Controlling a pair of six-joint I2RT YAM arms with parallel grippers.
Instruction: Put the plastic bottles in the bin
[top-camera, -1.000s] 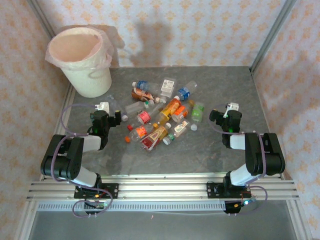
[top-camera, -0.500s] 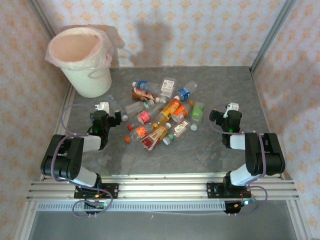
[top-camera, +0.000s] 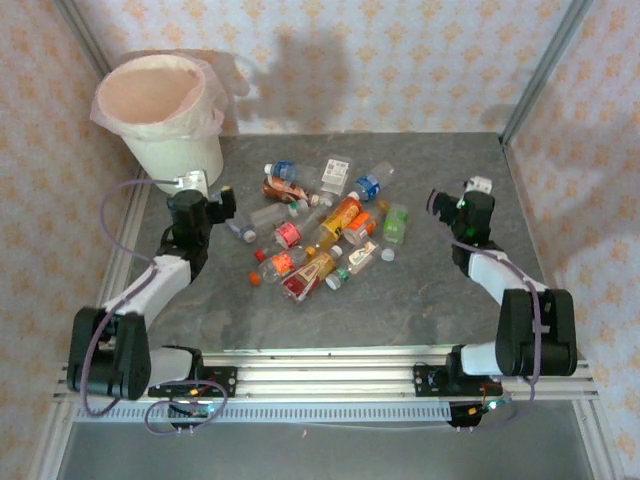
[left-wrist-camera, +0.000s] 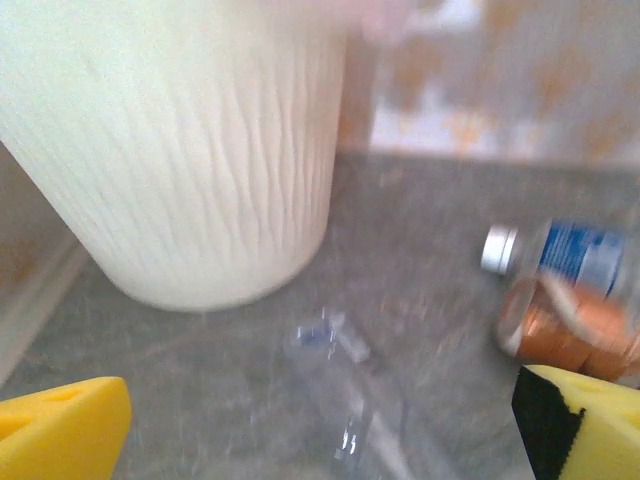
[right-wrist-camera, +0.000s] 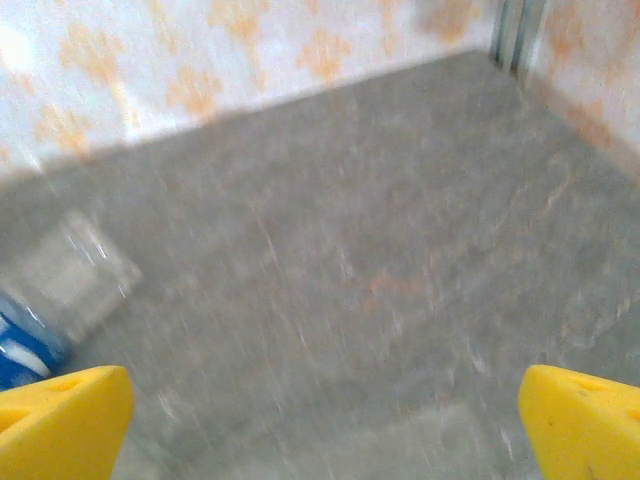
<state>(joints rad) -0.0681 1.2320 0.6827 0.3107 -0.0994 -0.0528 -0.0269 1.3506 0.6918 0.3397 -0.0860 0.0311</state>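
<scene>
The bin, white and ribbed with a pink liner over its rim, is standing at the far left corner of the table. The left end effector is now reaching farther forward than a second ago, hovering near the bin's base, spread wide and gripping nothing. The plastic bottles are lying unmoved in a heap mid-table, clear with red, orange, blue and green labels. The right end effector is likewise stretching farther forward, gaping and empty. Both wrist views are blurring, making labels hard to read.
</scene>
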